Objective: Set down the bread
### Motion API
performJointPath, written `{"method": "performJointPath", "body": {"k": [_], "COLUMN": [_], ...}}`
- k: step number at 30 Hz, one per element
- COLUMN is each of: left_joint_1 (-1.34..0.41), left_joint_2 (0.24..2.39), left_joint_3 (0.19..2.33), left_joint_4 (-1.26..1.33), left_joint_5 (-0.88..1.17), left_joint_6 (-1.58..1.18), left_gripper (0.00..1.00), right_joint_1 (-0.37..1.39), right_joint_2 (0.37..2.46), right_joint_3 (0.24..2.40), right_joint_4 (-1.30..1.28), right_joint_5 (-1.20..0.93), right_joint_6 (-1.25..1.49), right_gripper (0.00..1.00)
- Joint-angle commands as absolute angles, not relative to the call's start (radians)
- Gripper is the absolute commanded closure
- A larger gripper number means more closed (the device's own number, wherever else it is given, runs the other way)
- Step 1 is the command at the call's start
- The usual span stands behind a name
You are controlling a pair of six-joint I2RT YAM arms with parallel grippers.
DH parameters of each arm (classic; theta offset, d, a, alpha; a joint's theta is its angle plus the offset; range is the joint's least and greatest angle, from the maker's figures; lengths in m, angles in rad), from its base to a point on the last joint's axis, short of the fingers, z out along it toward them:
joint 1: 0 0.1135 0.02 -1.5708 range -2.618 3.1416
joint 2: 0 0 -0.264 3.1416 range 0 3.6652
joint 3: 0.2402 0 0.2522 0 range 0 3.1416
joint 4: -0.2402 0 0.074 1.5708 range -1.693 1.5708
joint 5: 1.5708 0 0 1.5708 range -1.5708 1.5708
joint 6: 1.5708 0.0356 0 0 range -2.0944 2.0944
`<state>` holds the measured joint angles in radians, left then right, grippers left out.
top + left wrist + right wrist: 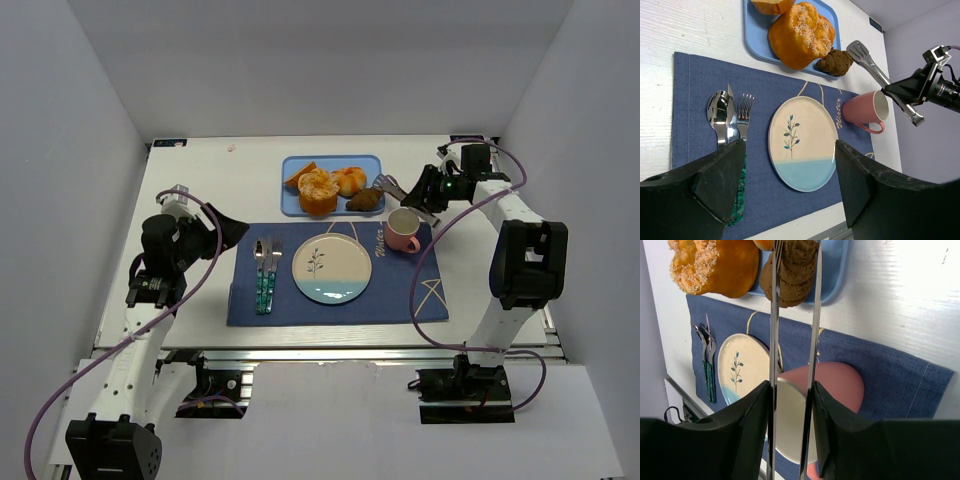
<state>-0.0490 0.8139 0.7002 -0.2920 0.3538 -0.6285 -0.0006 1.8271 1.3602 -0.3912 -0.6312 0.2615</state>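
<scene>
— Two claws: how are they set?
— The left claw [789, 155] is held spread by the mat's [400, 290] left edge; the right claw [791, 395] is pressed onto tongs [875, 67]
— And the bread [366, 200]?
— It is found at the tray's [330, 158] near right corner, beside the tong tips

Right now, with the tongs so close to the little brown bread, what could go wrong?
1. The bread sits right beside the big sugary bun, so the tongs in the right hand might bump or pinch the bun too.
2. The thin tong tips could let the bread slip out.
3. The pink cup stands close under the tongs, so a low swing toward the plate might knock it.
</scene>
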Motion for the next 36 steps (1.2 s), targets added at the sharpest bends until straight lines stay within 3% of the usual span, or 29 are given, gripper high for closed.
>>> {"method": "performJointPath", "body": {"k": [1, 12, 21, 36], "left_joint_1": [-0.052, -0.052, -0.052, -0.051], "left_joint_2": [0.792, 0.784, 0.784, 0.792], "left_joint_3": [0.709, 0.709, 0.71, 0.719], "left_joint_4": [-0.293, -0.298, -0.299, -0.288], "left_joint_5": [0.344, 0.339, 0.341, 0.347], "left_joint_6": [-0.629, -0.63, -0.63, -0.632], "left_gripper": [0.18, 0.18, 0.18, 0.18], "right_joint_1": [-0.002, -0.002, -0.008, -0.014], "right_joint_2": [1.802, 1.789, 1.764, 1.698], "right_joint_3": [1.35, 1.367, 1.399, 1.393], "right_joint_4": [-0.388, -0.344, -0.262, -0.225], "right_joint_5": [-0.649, -0.698, -0.778, -0.89], "right_joint_6": [0.278, 0.345, 0.468, 0.512], "right_gripper": [0.58, 0.85, 0.98, 1.0]}}
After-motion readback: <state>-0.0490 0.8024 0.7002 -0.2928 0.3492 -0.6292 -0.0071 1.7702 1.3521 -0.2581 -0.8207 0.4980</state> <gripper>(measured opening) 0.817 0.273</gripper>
